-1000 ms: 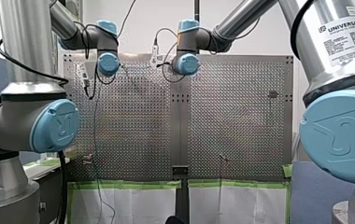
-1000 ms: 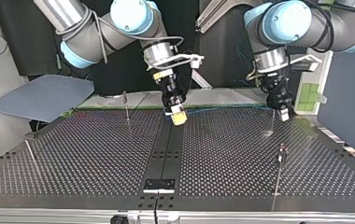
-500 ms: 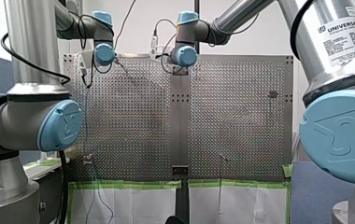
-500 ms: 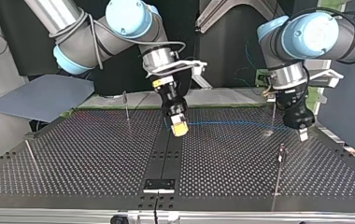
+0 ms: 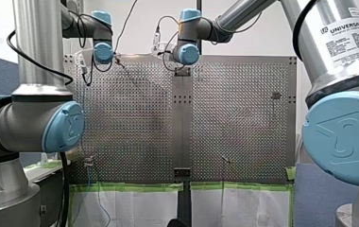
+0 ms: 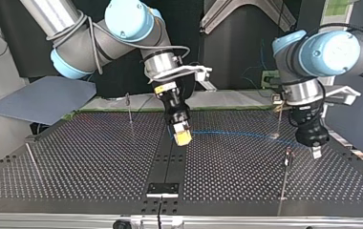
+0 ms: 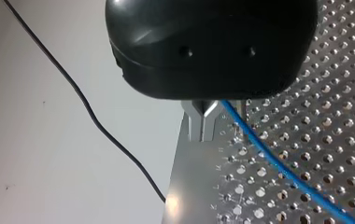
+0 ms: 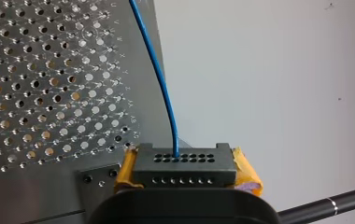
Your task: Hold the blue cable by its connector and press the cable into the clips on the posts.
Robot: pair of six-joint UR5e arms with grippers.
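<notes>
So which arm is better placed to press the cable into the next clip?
Left. My left claw holds the blue cable right beside the post at the top view's right. My right claw grips the connector over the table's middle strip, farther from any post.

my right arm [image 6: 89, 43] comes in from 11 o'clock in the top view, right gripper [image 6: 183, 138] tilted down near centre, yellow pads [image 8: 245, 170] clamped on the blue cable's grey connector; my left arm [image 6: 332, 47] enters at 2 o'clock, left gripper [image 6: 316, 151] vertical, pinching the same cable
</notes>
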